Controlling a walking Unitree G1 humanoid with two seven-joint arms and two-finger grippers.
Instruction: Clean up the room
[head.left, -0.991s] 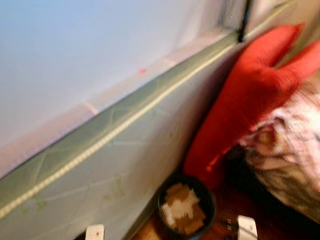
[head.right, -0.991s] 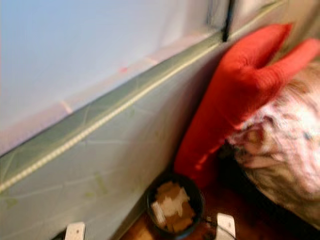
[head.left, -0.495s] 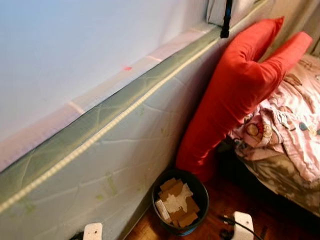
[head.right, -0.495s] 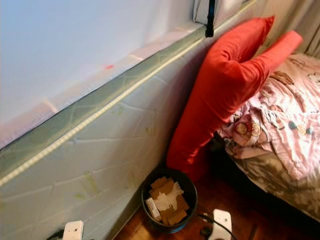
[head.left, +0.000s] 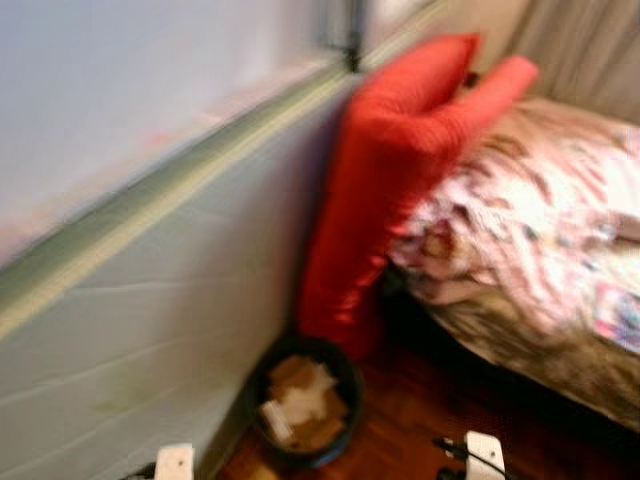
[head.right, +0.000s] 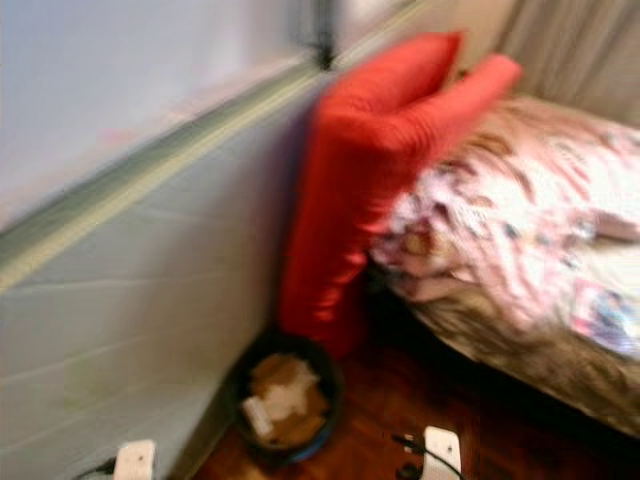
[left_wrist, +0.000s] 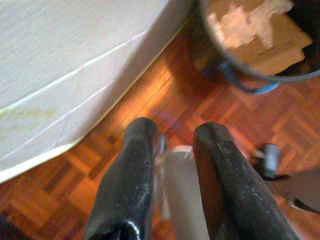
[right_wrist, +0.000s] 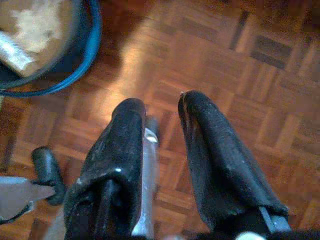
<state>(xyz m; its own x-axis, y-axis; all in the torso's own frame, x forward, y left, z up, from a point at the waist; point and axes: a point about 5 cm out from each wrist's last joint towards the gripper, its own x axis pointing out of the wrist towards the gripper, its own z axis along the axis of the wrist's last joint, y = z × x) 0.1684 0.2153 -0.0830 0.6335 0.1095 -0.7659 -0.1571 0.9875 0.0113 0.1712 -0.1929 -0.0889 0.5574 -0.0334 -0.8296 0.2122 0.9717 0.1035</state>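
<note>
A dark round bin (head.left: 300, 405) full of cardboard scraps and crumpled paper stands on the wood floor at the foot of an upright mattress (head.left: 130, 300). In the left wrist view my left gripper (left_wrist: 176, 131) hangs low over the parquet, open and holding nothing, with the bin (left_wrist: 260, 35) just beyond its fingertips. My right gripper (right_wrist: 162, 102) also hangs open and holds nothing, the bin's blue-rimmed edge (right_wrist: 92, 30) off to one side. A long red pillow (head.left: 380, 180) leans against the mattress, right behind the bin.
A bed with a rumpled pink floral cover (head.left: 540, 220) takes up the right side, with dark floor (head.left: 420, 400) between it and the bin. A black cable (head.left: 450, 448) is on my right gripper near the bottom edge. Both eye views are blurred.
The whole picture has slid left and blurred, so the camera has turned right. More of the bed shows now. The bin, pillow and mattress have not visibly moved.
</note>
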